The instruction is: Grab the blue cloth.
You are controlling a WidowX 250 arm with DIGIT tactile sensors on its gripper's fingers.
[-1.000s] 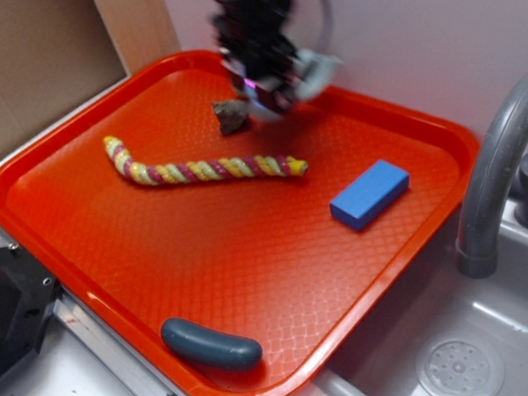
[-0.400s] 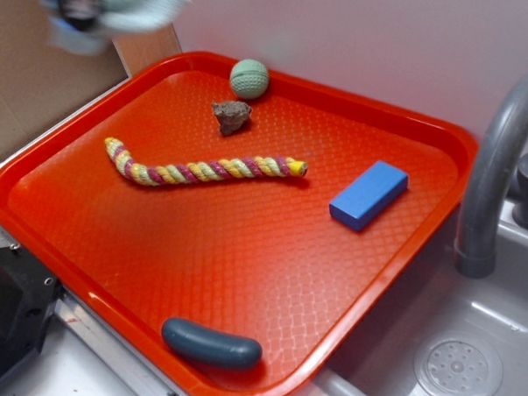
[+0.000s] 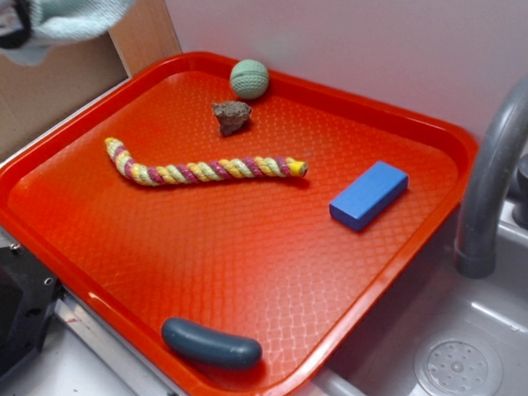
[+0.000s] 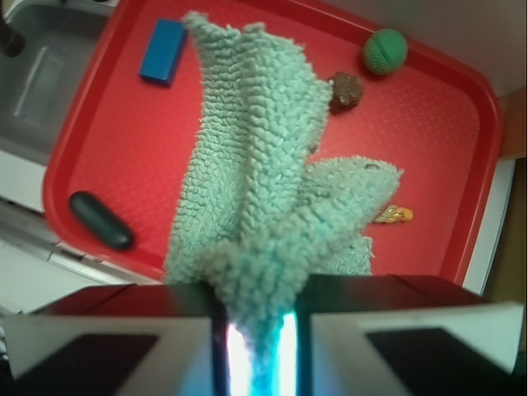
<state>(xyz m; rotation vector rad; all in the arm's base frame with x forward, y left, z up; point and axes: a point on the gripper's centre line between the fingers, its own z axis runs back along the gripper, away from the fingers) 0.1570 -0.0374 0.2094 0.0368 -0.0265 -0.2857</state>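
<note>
The gripper [image 4: 260,309], clamped tight on the blue cloth [image 4: 272,173], has swung up and left off the red tray [image 3: 442,136] since a second ago, so the grab looks complete.

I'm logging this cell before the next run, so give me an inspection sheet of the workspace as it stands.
Surface: red tray, textured, beside a grey sink.
Job's things: blue cloth pinched in the jaws, hanging high above the tray.
Clutter: blue block, rope toy, green ball, brown lump, dark oblong piece, all on the tray.
Grippers: gripper shut on the cloth, off the tray's far left corner.
Cables: nothing seen.
Surroundings: grey faucet, pale wall, cardboard panel.
</note>
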